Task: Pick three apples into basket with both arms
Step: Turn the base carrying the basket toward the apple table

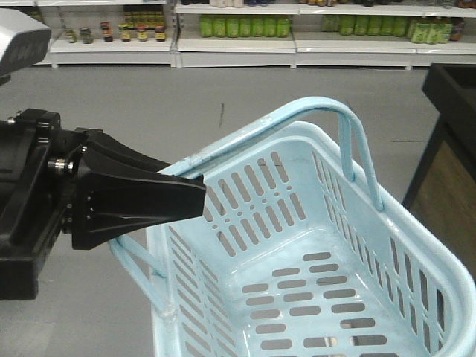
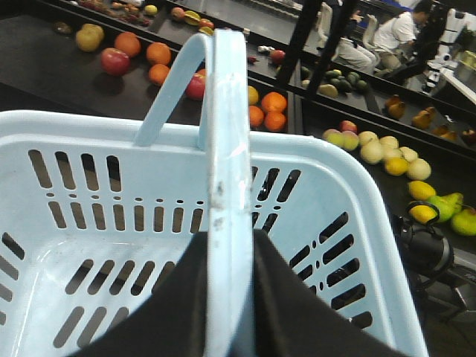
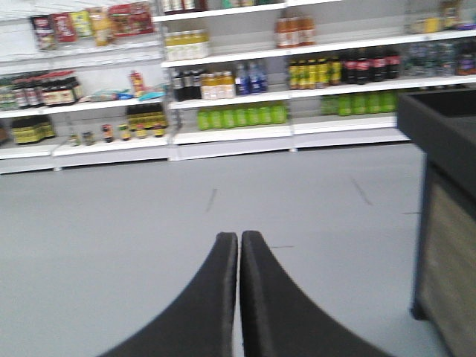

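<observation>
- Currently, the basket is hung from one thin hoop handle, which is clamped between the jaws of the left end effector. With only that one handle gripped, the basket could be set swinging or tilted by any quick move of the arm.
- No apple is seen in the part of the basket that shows, so all three picks are judged to be outstanding. The smooth handle could be dragged through the jaws by the weight added with each fruit.
- The apples are lying on the dark counter beyond the basket, close among oranges, while yellow fruits are laid out further to the right. A wrong fruit could be taken if the aim is loose, or neighbours could be nudged and sent rolling.
- The right end effector is clenched on nothing and is pointed at the floor and the shelves, away from the fruit. Unless it is turned and opened before the approach, an apple would be pushed rather than grasped.
- The counter's edge could be struck by the hanging basket if it is brought in too low.
</observation>
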